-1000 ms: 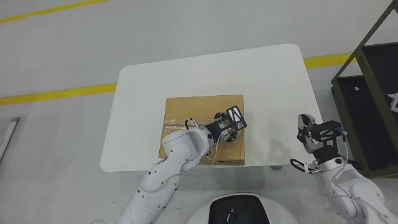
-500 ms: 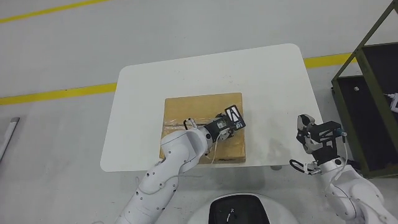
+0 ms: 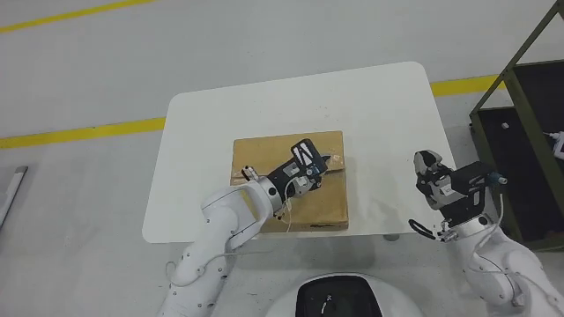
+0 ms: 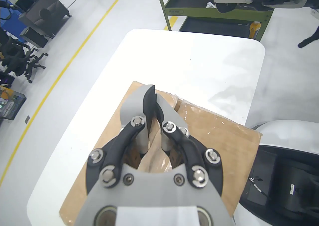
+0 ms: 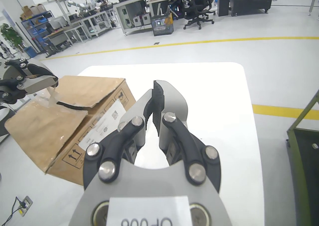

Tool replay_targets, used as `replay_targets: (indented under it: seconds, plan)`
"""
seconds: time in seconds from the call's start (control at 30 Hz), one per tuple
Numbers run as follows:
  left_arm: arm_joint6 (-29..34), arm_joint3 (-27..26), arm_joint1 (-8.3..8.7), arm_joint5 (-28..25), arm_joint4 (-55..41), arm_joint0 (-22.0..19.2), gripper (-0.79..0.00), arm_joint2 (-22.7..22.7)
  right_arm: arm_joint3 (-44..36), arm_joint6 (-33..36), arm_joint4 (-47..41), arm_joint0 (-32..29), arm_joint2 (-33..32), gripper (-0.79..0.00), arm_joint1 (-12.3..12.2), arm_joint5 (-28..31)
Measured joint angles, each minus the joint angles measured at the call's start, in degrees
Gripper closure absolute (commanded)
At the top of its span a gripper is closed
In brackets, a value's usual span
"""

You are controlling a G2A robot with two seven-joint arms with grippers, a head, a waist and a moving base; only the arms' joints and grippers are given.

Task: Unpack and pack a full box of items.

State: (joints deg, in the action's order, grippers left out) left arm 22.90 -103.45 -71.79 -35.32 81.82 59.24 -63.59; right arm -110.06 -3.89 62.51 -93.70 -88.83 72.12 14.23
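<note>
1. Once raised near the right edge of the box, shows left jaws fully shut on a clear tape strip lifting off the seam: opening just begun.
2. Places box, seam gaping, front-centre on the surface.
3. Leaves right jaws closed, empty, over the surface's right edge.

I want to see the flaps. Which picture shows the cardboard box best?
The right wrist view: the cardboard box shows its top, labelled side and a lifted flap. The top view shows its top, partly under an arm. The left wrist view shows part behind the left hand.
</note>
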Motion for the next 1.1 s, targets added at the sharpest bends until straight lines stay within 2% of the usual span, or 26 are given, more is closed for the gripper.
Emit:
replay_targets:
  seconds: [0.33, 0.77, 1.1]
  plan:
    - [0.9, -2.5, 1.34, 0.2, -4.0, 2.3, 0.0, -8.8, 0.5, 2.6, -0.2, 6.8, 6.7, 0.0, 0.3, 5.0]
    - [1.9, -5.9, 3.11, 0.8, -5.2, 4.4, 0.0, -20.3, 10.6, 4.8, 1.8, 16.8, 16.4, 0.0, 1.2, 7.0]
    - [2.9, -6.9, 4.53, 4.9, 0.0, 7.2, 0.0, -30.3, 16.1, 4.9, 3.3, 20.8, 18.9, 0.0, 1.6, 7.6]
